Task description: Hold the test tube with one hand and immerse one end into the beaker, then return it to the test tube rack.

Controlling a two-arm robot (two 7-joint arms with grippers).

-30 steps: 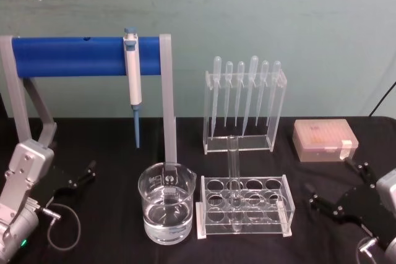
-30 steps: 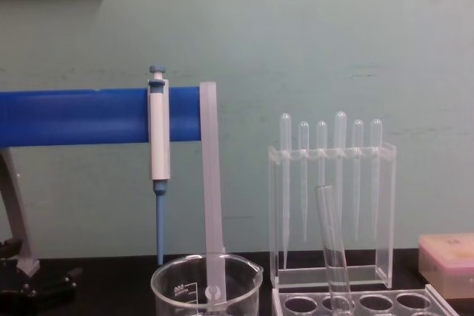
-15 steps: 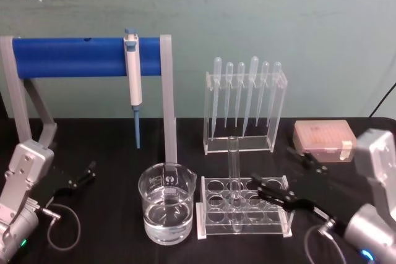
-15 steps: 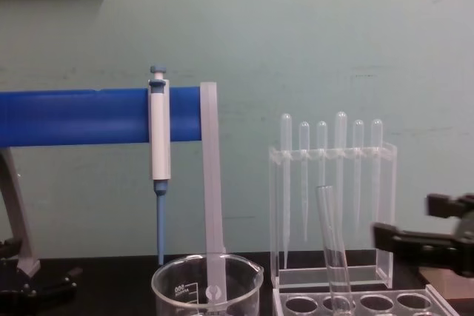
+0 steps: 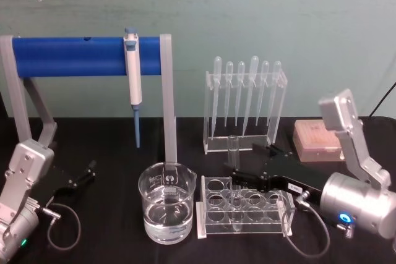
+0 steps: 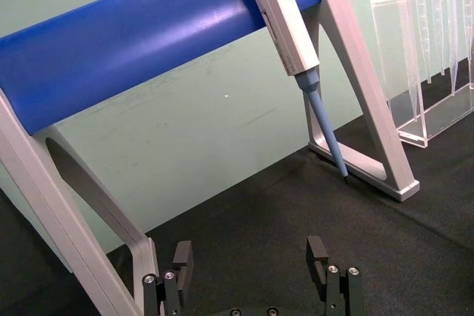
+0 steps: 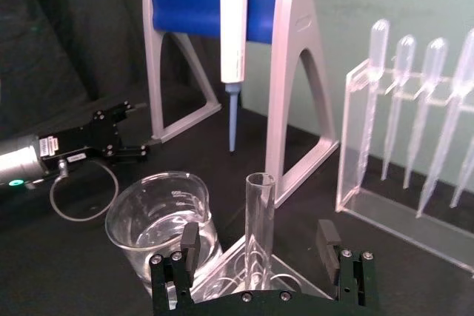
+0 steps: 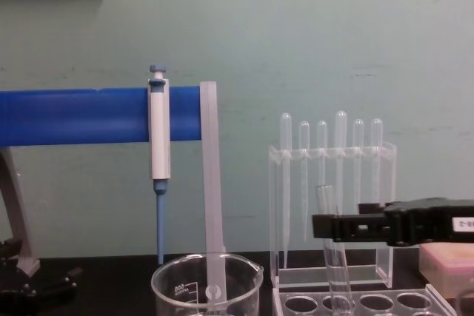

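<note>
From the head view, the test tube (image 5: 232,149) is standing in the clear rack (image 5: 275,224), low in the middle of the frame. The beaker (image 5: 166,205) is sitting just left of the rack, holding clear liquid. The right gripper (image 5: 249,162) is reaching across from the lower right, its fingers spread on either side of the tube's upper part and grasping nothing. The left gripper (image 5: 86,174) is lying at the lower left, well apart from the beaker. In the left wrist view, the left gripper (image 6: 249,257) is hanging released over the black cloth (image 6: 296,205). In the right wrist view, the test tube (image 7: 259,212) is rising at the centre between the two parted fingers, touching neither, with the beaker (image 7: 155,220) at lower left. In the chest view, the right gripper (image 8: 341,220) is stretching in from the right edge near the tube's rim, and the tube (image 8: 338,271) is leaning slightly.
</note>
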